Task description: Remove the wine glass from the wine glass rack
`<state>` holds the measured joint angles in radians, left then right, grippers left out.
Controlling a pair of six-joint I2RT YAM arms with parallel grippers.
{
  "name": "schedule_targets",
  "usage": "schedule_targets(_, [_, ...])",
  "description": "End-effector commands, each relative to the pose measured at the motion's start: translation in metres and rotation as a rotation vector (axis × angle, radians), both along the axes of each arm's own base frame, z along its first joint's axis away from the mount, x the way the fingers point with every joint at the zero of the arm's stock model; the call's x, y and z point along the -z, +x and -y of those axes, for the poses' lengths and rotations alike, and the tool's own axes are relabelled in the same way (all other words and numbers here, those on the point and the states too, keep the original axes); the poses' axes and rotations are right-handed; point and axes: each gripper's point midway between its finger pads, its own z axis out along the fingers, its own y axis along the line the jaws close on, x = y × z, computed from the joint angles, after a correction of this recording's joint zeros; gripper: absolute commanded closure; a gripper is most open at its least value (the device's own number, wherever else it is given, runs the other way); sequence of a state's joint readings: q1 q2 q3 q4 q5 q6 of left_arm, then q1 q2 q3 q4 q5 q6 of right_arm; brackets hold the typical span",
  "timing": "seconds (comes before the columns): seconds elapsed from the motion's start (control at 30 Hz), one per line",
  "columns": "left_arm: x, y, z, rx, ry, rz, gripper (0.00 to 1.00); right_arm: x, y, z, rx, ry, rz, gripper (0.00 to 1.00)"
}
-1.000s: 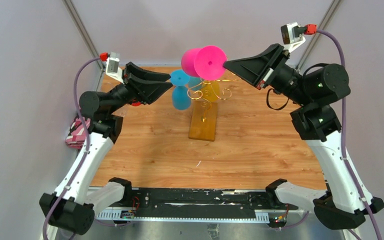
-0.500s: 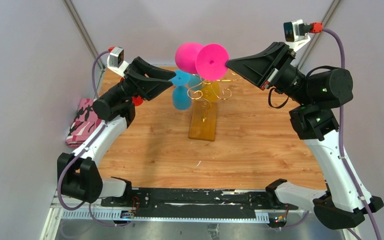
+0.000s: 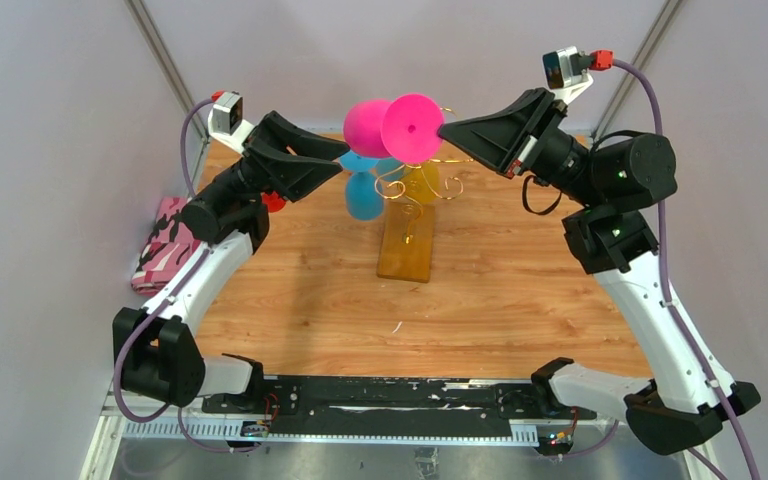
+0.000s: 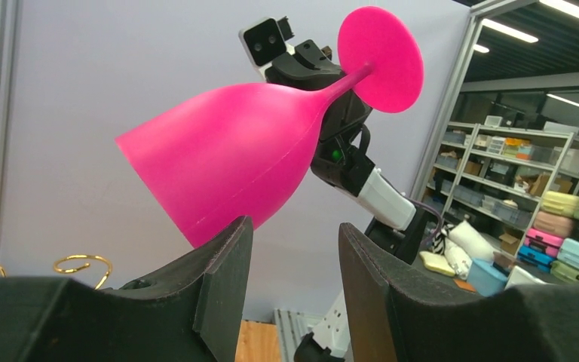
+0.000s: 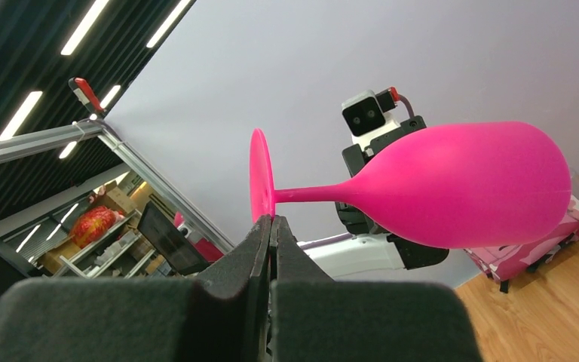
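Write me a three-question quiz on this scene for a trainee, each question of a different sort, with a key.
1. True or false: the left gripper is shut on the pink glass.
2. Which part of the pink glass does the right gripper pinch? A the bowl; B the edge of the foot; C the middle of the stem.
3. Fill in: the hanging glass on the rack nearest the left gripper is ____ in colour.

Key: 1 false, its jaws stand open below the bowl; 2 B; 3 blue.
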<state>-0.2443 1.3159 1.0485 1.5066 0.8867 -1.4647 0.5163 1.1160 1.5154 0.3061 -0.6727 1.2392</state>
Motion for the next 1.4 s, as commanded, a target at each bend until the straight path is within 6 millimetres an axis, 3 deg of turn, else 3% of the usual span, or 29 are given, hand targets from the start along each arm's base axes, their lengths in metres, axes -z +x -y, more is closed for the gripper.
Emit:
schedule_targets(0.0, [-0.003, -0.01, 0.0, 0.013, 0.002, 0.062, 0.49, -0.025, -0.029, 0.015, 0.012, 0.033, 0.113, 1.0])
schedule_targets(0.17, [0.006, 0.002, 0.002, 0.008, 0.003, 0.025, 0.49, -0.032, -0.037, 0.019, 0.018, 0.035, 0.132, 1.0])
schedule_targets(0.37, [0.007, 0.016, 0.004, 0.009, -0.007, -0.003, 0.49, -0.023, -0.035, 0.017, -0.004, 0.034, 0.101, 1.0])
schedule_targets(0.8, [-0.01, 0.006, 0.001, 0.015, -0.037, 0.024, 0.49, 0.005, -0.017, -0.002, -0.081, 0.051, 0.018, 1.0])
schedule_targets(0.97, [-0.014, -0.011, -0.005, 0.014, -0.052, 0.035, 0.49, 0.018, -0.011, -0.004, -0.086, 0.072, -0.009, 1.0])
schedule_targets(1.23, [-0.034, -0.076, -0.024, 0.013, -0.109, 0.126, 0.54, 0.06, 0.004, -0.011, -0.082, 0.049, -0.099, 1.0])
schedule_targets(1.3, [-0.037, -0.078, -0.025, -0.022, -0.093, 0.11, 0.59, 0.063, 0.003, -0.014, -0.094, 0.041, -0.104, 1.0])
schedule_targets(1.37, [-0.035, -0.072, -0.024, -0.082, -0.064, 0.088, 0.72, 0.064, 0.001, -0.016, -0.101, 0.036, -0.101, 1.0])
